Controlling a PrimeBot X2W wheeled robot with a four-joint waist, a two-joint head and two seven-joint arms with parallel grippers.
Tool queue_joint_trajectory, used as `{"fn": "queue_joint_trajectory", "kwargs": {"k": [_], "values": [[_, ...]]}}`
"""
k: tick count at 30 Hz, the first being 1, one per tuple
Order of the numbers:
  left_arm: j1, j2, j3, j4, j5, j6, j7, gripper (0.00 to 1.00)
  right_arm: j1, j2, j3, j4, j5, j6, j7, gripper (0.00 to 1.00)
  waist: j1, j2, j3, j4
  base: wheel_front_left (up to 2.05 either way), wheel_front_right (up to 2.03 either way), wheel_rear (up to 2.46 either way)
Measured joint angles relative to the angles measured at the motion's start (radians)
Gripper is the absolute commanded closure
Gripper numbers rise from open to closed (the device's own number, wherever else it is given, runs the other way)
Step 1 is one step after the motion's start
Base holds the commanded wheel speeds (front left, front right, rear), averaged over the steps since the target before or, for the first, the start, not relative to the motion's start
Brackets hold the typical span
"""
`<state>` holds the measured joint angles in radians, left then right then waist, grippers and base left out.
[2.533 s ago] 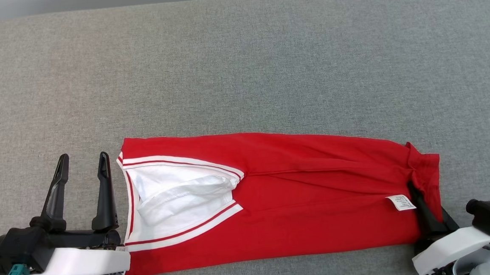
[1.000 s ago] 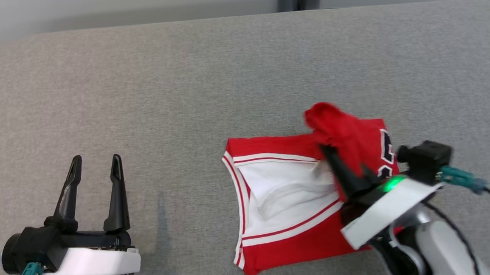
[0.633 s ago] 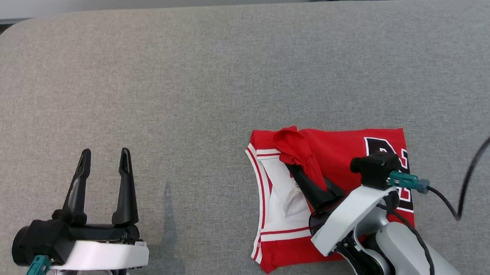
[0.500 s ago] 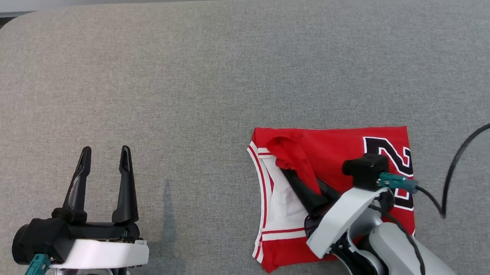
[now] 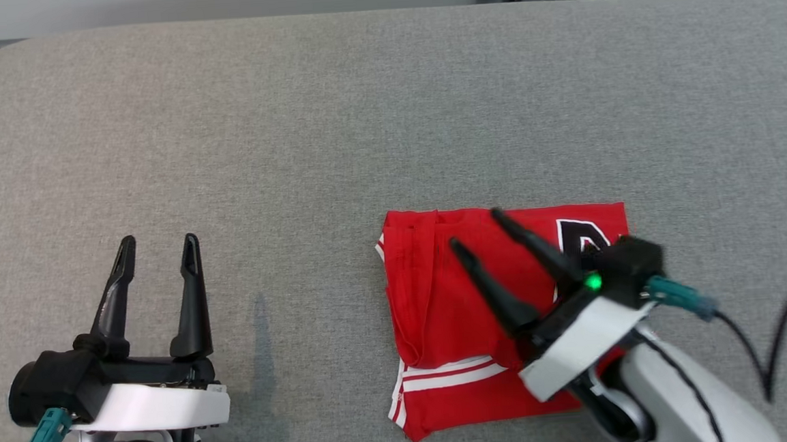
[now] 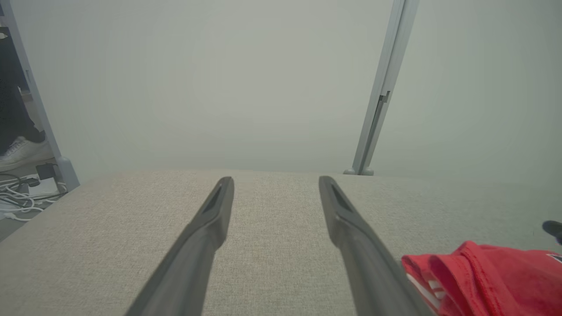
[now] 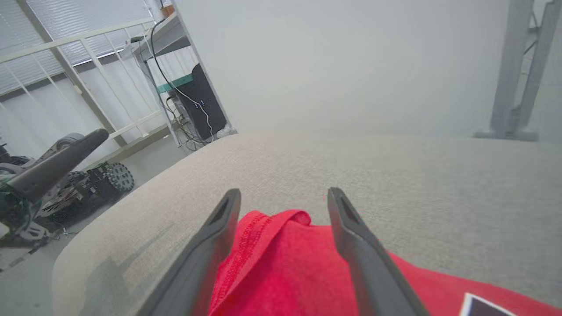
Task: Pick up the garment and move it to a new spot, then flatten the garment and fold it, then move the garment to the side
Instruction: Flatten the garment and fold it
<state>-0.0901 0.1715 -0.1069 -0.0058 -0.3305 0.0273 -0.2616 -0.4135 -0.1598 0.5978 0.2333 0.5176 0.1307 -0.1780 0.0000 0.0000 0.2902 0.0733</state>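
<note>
The garment, a red jersey with white trim and a black number, lies folded into a rough rectangle on the grey table right of centre. Over it hovers my right gripper, open, its fingers spread above the cloth and holding nothing. The right wrist view has the red fabric bunched between and below the open right gripper. At the lower left my left gripper stands open over bare table, well clear of the jersey. A red edge of the garment shows at the lower right of the left wrist view, beside the left gripper.
The grey cloth-covered table spreads wide to the back and left. A black cable trails from my right wrist at the right edge. Beyond the table's left end the right wrist view has a wheeled machine and a railing.
My right gripper carried the jersey's right end over to the left, folding it in half, then opened and let the cloth drop. The left gripper stayed open and still. The head camera shifted.
</note>
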Motion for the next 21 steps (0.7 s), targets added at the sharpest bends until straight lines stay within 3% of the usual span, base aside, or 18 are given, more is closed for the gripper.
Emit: {"fn": "queue_joint_trajectory", "kwargs": {"k": [7,15,21], "values": [[0.006,0.010,0.018,-0.005,0.002,0.007,0.000,0.00,0.077,-0.035,-0.194,-0.105,-0.076,0.000,-0.029,0.00,0.0000,0.0001,-0.015,-0.019,0.00,0.00,0.00],[0.028,0.017,0.026,-0.010,-0.004,0.016,0.002,0.00,0.208,-0.033,-0.491,-0.218,-0.231,0.000,-0.050,0.00,0.0000,0.0000,-0.045,-0.036,0.00,0.00,0.00],[0.063,0.019,0.025,-0.012,-0.010,0.024,0.011,0.00,0.303,-0.029,-0.636,-0.249,-0.300,0.000,-0.059,0.00,0.0000,0.0001,-0.079,-0.047,0.00,0.00,0.00]]}}
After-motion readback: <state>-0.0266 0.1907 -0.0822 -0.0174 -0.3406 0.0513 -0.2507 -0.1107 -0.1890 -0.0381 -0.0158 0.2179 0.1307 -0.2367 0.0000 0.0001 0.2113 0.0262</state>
